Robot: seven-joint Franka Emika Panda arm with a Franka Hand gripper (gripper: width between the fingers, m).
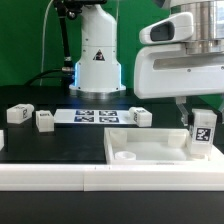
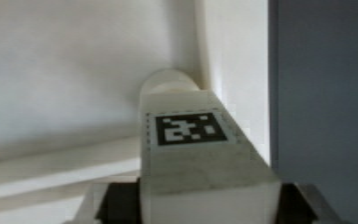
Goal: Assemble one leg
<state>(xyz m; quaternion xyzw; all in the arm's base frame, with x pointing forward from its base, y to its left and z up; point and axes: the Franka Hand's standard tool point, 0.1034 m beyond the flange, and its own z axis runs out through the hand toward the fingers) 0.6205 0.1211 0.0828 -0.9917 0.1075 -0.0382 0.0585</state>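
My gripper [image 1: 203, 120] is shut on a white leg [image 1: 203, 130] with a black-and-white tag on its face. It holds the leg upright at the near corner of the large white panel [image 1: 150, 150], on the exterior view's right. In the wrist view the leg [image 2: 197, 150] fills the space between my dark fingers [image 2: 119, 200], and its far end sits against the panel's raised corner wall [image 2: 229, 60]. I cannot tell whether the leg's end is seated in a socket.
Three loose white legs lie on the black table: one [image 1: 18, 113] at the exterior view's left, one [image 1: 45, 120] beside it, one [image 1: 139, 117] behind the panel. The marker board [image 1: 93, 116] lies between them. The robot base [image 1: 97, 65] stands behind.
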